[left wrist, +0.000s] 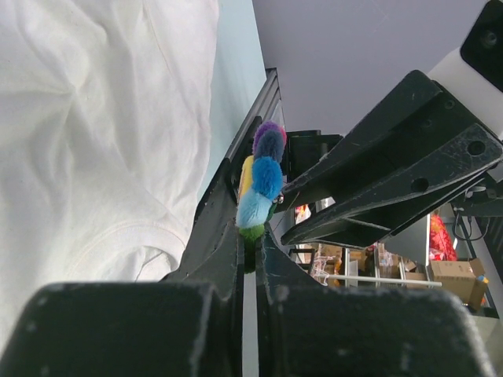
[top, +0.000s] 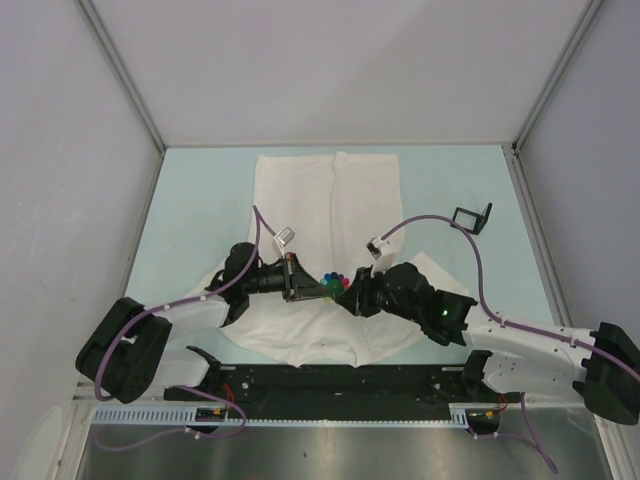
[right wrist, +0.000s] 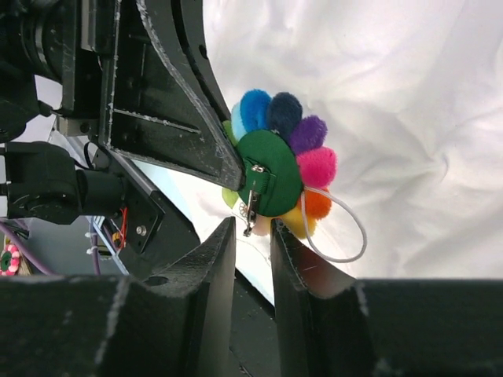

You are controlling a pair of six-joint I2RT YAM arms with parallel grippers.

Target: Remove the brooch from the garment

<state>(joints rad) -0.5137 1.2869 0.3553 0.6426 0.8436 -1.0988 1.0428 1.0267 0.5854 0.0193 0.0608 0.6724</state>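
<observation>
The white garment (top: pixel 330 200) lies flat on the table; it also shows in the left wrist view (left wrist: pixel 94 118) and the right wrist view (right wrist: pixel 409 94). The rainbow flower brooch (top: pixel 335 281) is held between both arms, lifted off the cloth. My left gripper (top: pixel 318 287) is shut on the brooch's edge; the green petal sits pinched between its tips (left wrist: pixel 251 236) under the blue petals (left wrist: pixel 263 177). The right wrist view shows the brooch's green back (right wrist: pixel 275 169) with its metal pin. My right gripper (right wrist: pixel 253 224) is narrowly open just below the pin, holding nothing.
A small black frame-like object (top: pixel 473 216) stands on the pale green table (top: pixel 200 190) at the right. A thin white cord loop (right wrist: pixel 350 236) hangs from the brooch. Grey walls close in the table on three sides. The arms' cables arch above the shirt.
</observation>
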